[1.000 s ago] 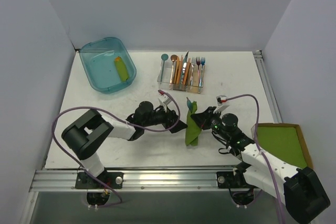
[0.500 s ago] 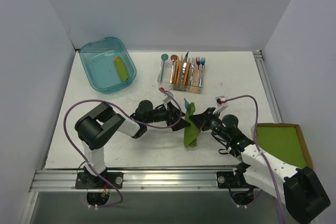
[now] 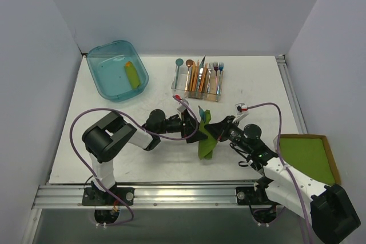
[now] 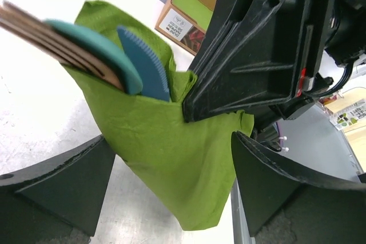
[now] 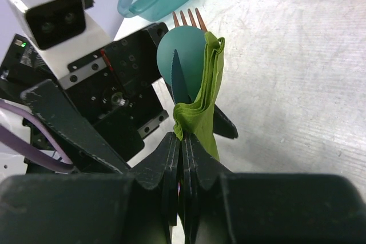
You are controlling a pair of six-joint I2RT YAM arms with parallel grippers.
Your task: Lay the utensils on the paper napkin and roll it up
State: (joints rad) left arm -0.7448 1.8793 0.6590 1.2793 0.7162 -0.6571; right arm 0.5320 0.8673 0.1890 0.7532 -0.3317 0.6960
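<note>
The paper napkin (image 3: 206,140) hangs as a lime-green folded bundle above the table's middle. It wraps the utensils: a teal spoon (image 5: 180,54), a copper fork (image 5: 186,18) and a blue serrated piece (image 4: 146,64) stick out of its top. My right gripper (image 5: 186,144) is shut on the napkin's (image 5: 209,87) edge. My left gripper (image 4: 171,198) is open, one finger on each side of the hanging napkin (image 4: 166,152); I cannot tell whether they touch it. In the top view the left gripper (image 3: 199,133) faces the right gripper (image 3: 217,134) across the bundle.
A teal bin (image 3: 108,84) holding a yellow-green object stands at the back left. A clear caddy (image 3: 198,88) of coloured cutlery is at the back middle. A cardboard box of green sheets (image 3: 306,155) lies at the right edge.
My left gripper has reached further right, and its open jaws now straddle the bundle. The bundle has shifted slightly left. The right gripper keeps its hold.
</note>
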